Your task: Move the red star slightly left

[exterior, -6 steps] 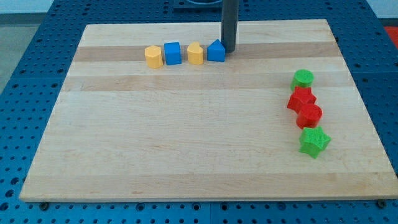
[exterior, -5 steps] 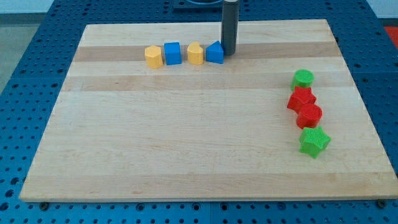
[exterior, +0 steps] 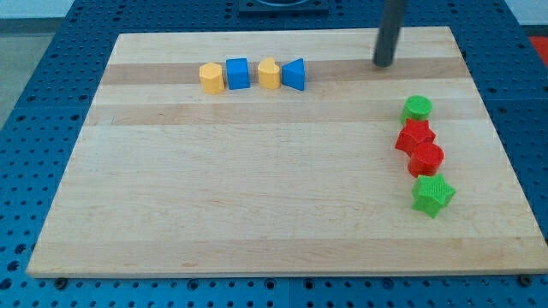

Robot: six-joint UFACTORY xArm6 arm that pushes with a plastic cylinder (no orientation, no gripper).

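My tip (exterior: pixel 384 64) is sitting near the view's top of the wooden board (exterior: pixel 257 197). It is only a plain rod, so it is not holding anything and is not touching any block. It is above the red star (exterior: pixel 414 136) and a little to its left, with a gap between them.

The red star is sitting in a column of blocks by the view's right edge. A green round block (exterior: pixel 418 108) is just above it. A second red block (exterior: pixel 426 158) is touching its lower side, and a green star (exterior: pixel 432 195) is below that one.

To do this step well, I think my tip should be going around to the star's right side. Then it should be pushing gently toward the view's left and stopping soon, because only a small move is wanted. The push should be hitting the middle of the star, so the neighbours are not getting dragged along.

A star is about as wide as it is tall, so I cannot find a long side. Its points are too blurry to tell which way they are facing.
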